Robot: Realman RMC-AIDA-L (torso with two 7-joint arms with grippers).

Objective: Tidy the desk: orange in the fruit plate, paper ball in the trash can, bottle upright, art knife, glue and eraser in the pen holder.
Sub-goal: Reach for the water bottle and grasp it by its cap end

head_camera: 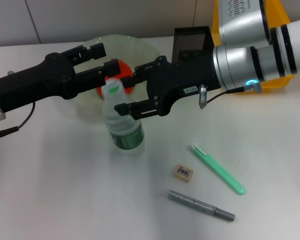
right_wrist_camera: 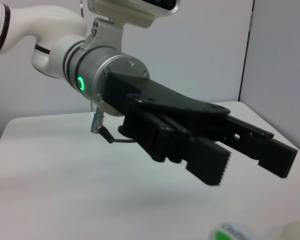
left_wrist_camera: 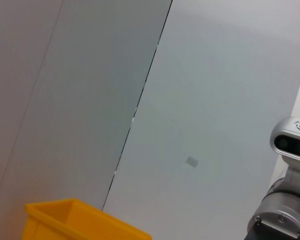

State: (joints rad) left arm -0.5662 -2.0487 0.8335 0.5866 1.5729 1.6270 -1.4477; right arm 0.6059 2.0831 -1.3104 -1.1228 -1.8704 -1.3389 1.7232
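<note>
A clear bottle (head_camera: 124, 125) with a green label stands upright in front of the pale green fruit plate (head_camera: 140, 47); its cap also shows in the right wrist view (right_wrist_camera: 230, 233). The orange (head_camera: 121, 67) lies in the plate, partly hidden. My right gripper (head_camera: 124, 93) is open, with a finger on each side of the bottle's cap. My left gripper (head_camera: 105, 58) is open and empty over the plate; it also shows in the right wrist view (right_wrist_camera: 250, 162). The eraser (head_camera: 183, 172), green art knife (head_camera: 217, 169) and grey glue stick (head_camera: 202, 206) lie on the table. No paper ball is in view.
The black mesh pen holder (head_camera: 192, 42) stands behind the right gripper. A yellow bin (head_camera: 280, 82) sits at the back right, mostly behind the right arm, and shows in the left wrist view (left_wrist_camera: 75, 220).
</note>
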